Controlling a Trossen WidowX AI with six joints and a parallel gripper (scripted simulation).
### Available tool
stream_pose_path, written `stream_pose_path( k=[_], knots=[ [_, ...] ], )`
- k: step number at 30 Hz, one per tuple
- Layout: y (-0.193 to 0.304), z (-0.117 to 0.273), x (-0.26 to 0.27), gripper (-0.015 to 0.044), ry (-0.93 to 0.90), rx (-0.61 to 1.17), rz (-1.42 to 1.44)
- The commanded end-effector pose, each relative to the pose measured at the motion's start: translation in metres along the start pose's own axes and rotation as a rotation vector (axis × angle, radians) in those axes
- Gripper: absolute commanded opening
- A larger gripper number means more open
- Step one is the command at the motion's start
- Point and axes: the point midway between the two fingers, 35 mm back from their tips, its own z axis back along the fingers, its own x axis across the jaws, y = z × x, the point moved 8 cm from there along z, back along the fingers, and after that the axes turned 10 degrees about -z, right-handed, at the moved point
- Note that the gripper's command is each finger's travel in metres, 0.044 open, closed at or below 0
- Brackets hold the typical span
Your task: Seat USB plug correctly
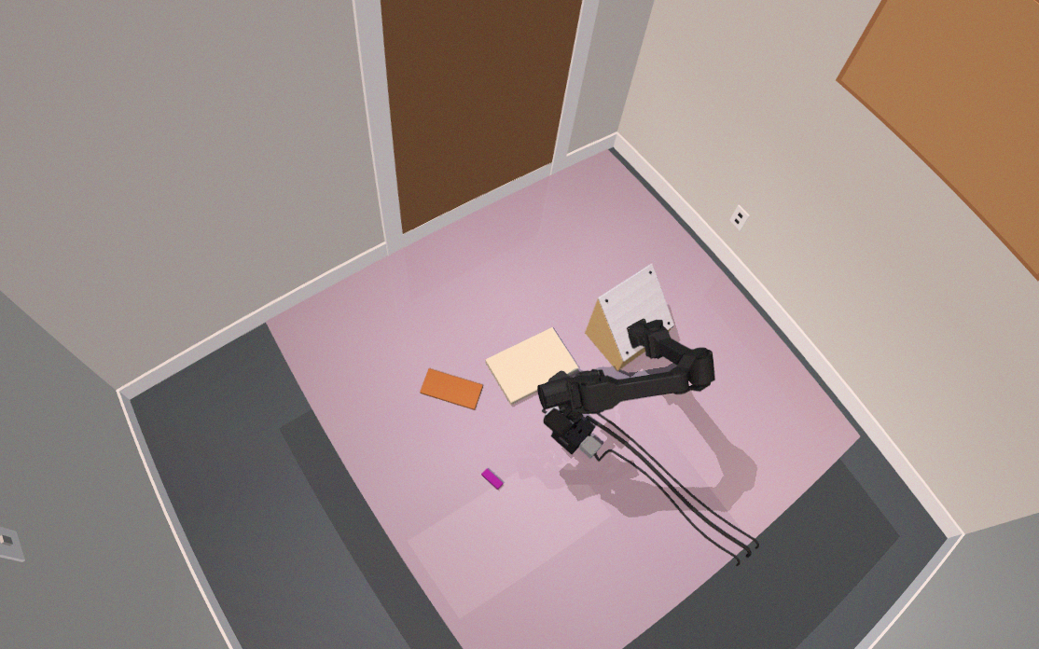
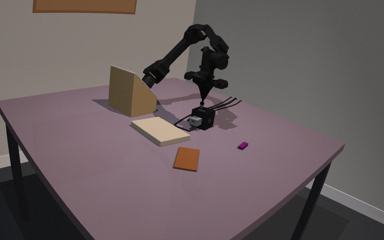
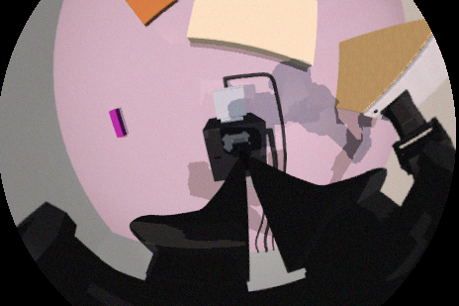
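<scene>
The black power cube (image 2: 206,124) (image 3: 213,152) stands on the table. My gripper (image 2: 202,99) (image 3: 245,163) points straight down above its top and is shut on the small black USB plug (image 2: 201,103). The plug is upright, and a bit of its metal end shows just above the cube's top in the exterior view. Whether the tip is inside the socket cannot be told. In the wrist view the fingertips cover most of the plug, and a grey socket outline (image 3: 236,140) shows in front of them. The top view hides the plug behind the arm.
A white adapter (image 2: 195,121) (image 3: 229,103) sticks out of the cube's side, with a black cable looping from it. More cables run behind. A cream block (image 2: 160,131) (image 3: 253,13), an orange block (image 2: 186,159), a magenta block (image 2: 243,145) and a wooden wedge (image 2: 121,92) stand around.
</scene>
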Motion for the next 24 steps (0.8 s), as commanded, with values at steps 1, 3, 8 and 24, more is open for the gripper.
stream_pose_path(
  k=[1,3,8,24],
  knots=[
    [0.0,-0.0007,0.0002,0.0,-0.002,0.007,0.004],
    [0.0,-0.001,0.0002,0.0,-0.002,0.008,0.004],
    [0.0001,-0.0016,0.0003,0.0,-0.001,0.011,0.005],
    [0.0001,-0.0035,0.0006,0.0,0.0,0.021,0.006]
  ],
)
